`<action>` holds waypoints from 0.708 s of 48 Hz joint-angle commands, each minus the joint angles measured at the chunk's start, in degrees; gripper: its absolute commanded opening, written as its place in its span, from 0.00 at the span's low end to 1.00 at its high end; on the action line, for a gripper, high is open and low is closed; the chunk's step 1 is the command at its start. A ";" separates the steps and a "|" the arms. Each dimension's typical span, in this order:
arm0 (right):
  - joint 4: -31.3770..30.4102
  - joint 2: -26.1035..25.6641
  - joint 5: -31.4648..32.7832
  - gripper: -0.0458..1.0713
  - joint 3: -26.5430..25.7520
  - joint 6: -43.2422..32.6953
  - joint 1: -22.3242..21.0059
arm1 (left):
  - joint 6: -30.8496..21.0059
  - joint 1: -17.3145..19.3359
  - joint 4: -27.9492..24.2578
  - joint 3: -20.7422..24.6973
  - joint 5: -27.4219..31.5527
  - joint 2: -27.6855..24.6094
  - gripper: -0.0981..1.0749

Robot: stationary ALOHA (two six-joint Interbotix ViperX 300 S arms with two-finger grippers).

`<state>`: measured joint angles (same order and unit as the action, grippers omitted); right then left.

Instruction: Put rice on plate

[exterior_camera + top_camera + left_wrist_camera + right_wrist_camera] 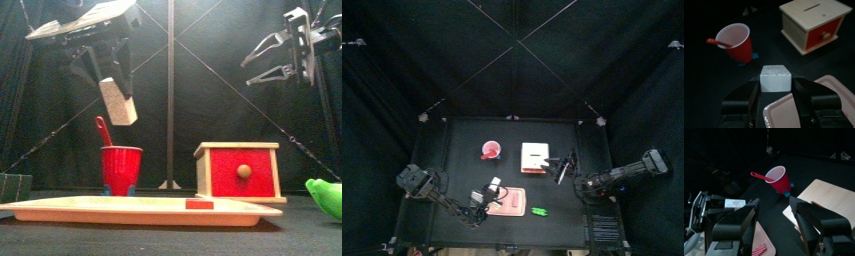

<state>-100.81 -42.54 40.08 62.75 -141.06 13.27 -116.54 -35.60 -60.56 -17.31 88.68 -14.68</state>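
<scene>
Rice [775,78], a small white block judged light and stiff, is clamped by its flat sides between the left gripper's [775,95] jaws above the plate [134,209], while the right gripper [773,210] is held open above the bench.

Black curtains [422,60] around black table [462,135]

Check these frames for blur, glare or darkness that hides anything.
Top view: dark, the small white rice block barely readable. Front view: sharp; the flat pale-pink tray is brightly lit. Left wrist view: block crisp between the jaws, red plastic cup clear. Right wrist view: near jaws soft.
</scene>
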 commanded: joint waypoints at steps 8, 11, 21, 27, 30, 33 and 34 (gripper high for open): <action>-0.44 0.00 0.00 0.81 -0.35 0.09 0.09 | -3.43 -2.02 2.90 8.88 7.03 -6.06 0.47; -0.44 0.00 0.00 0.81 -0.35 0.00 0.09 | -4.31 -2.11 3.08 9.84 7.03 -7.29 0.47; -0.26 0.09 0.00 0.81 -0.18 0.00 0.26 | -8.53 -2.11 4.48 11.25 6.33 -10.20 0.47; -0.26 0.09 0.00 0.81 -0.09 0.00 0.18 | -12.13 -2.11 6.86 11.25 5.10 -11.51 0.47; -0.26 0.18 0.09 0.81 -0.09 0.00 0.09 | -14.33 -2.20 7.56 11.34 3.78 -12.22 0.47; -0.18 0.18 0.09 0.81 -0.09 -0.09 0.09 | -16.08 -2.11 8.09 11.16 2.90 -12.83 0.47; -0.18 0.26 0.09 0.81 -0.09 -0.09 0.09 | -16.52 -2.20 8.26 11.07 2.72 -13.10 0.47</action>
<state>-100.81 -42.45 39.90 63.19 -141.06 13.36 -131.40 -37.88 -52.65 -7.38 92.11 -27.95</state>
